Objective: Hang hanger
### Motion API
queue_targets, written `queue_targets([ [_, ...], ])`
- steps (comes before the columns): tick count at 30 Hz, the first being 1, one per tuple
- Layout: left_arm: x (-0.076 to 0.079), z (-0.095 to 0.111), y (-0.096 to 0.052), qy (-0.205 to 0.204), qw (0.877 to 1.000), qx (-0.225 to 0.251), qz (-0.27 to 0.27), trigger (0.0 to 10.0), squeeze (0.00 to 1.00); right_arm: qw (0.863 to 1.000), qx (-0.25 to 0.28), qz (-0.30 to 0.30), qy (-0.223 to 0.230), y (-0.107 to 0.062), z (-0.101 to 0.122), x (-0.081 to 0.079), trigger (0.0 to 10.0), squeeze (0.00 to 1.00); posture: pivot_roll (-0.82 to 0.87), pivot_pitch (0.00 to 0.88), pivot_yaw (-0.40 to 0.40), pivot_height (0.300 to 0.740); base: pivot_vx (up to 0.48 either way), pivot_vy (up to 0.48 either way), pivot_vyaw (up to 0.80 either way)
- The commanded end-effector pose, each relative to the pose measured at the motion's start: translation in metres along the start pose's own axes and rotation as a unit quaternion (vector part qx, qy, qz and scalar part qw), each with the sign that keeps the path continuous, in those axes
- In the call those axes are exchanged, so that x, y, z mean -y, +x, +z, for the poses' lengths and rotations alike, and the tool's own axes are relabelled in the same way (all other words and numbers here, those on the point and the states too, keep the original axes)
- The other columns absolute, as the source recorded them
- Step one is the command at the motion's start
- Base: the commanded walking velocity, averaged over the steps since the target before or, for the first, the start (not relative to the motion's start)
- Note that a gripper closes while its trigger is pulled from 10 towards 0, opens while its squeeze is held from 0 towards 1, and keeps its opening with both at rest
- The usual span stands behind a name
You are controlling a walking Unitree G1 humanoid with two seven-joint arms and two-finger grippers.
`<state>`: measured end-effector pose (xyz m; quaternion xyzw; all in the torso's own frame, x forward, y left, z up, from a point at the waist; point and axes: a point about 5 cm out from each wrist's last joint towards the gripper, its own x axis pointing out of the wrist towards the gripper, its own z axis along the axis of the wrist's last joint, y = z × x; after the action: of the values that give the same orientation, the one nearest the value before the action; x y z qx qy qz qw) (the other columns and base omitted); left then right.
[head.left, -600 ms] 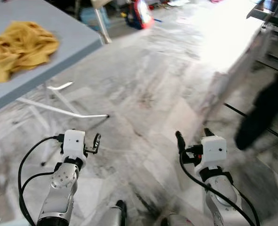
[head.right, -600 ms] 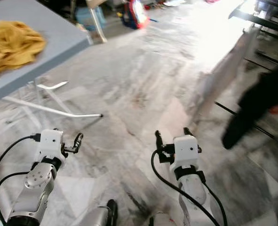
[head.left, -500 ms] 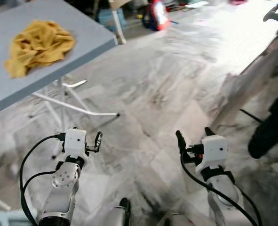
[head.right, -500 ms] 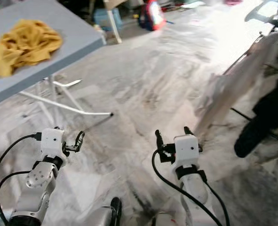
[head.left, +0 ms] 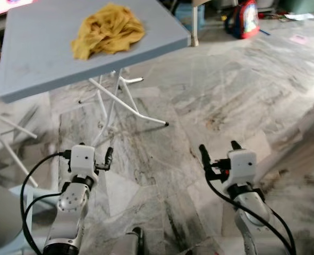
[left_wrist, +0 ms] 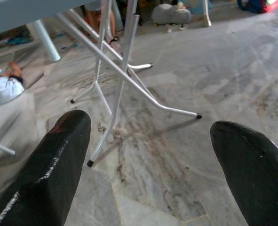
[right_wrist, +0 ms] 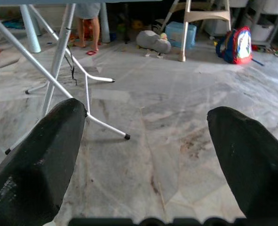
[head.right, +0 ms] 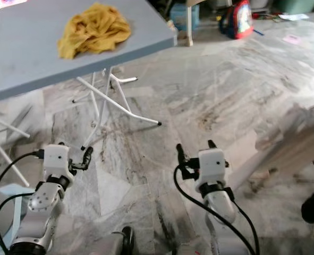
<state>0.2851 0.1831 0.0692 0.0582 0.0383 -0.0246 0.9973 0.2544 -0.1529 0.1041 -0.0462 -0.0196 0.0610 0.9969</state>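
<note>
No hanger anywhere in sight; just a yellow cloth (head.left: 108, 29) heaped on the grey table (head.left: 34, 58); left gripper (head.left: 104, 158) and right gripper (head.left: 218, 153) both low over the marble floor (head.left: 226, 95), jaws spread and empty; could easily clip those splayed white table legs (head.left: 119, 103) walking closer, or grab the cloth by mistake.

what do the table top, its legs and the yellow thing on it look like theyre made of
Table top: smooth, matte grey-blue with a thin edge, likely plastic or laminate.
Legs: thin white tubes with dark end caps, probably painted metal.
Yellow thing: soft mustard fabric, crumpled into loose folds; fibre cannot be told.
</note>
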Motion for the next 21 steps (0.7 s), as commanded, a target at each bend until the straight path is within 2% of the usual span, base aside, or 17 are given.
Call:
queue_targets([
  [1,-0.0109,-0.0045,-0.0040,0.011,1.000,-0.008,0.019,10.0,0.00,1.000,-0.002,0.017,0.011,0.0009,-0.0014,-0.0093,10.0,0.00,-0.06,0.198,0.046,0.740,0.000,0.000,0.80],
  [11,-0.0106,-0.0049,-0.0044,0.015,1.000,-0.008,0.016,10.0,0.00,1.000,-0.003,0.012,0.014,-0.0018,-0.0033,-0.0077,10.0,0.00,-0.07,0.210,0.053,0.740,0.000,0.000,0.80],
  [19,-0.0025,-0.0062,-0.0034,0.004,1.000,-0.016,0.001,10.0,0.00,1.000,-0.011,-0.009,0.024,-0.0052,-0.0053,-0.0038,10.0,0.00,-0.09,0.213,0.059,0.740,0.000,0.000,0.80],
  [21,-0.0021,-0.0064,-0.0035,0.003,1.000,-0.018,-0.002,10.0,0.00,0.999,-0.014,-0.024,0.037,-0.0056,-0.0064,-0.0014,10.0,0.00,-0.09,0.213,0.059,0.740,0.000,0.000,0.00],
])
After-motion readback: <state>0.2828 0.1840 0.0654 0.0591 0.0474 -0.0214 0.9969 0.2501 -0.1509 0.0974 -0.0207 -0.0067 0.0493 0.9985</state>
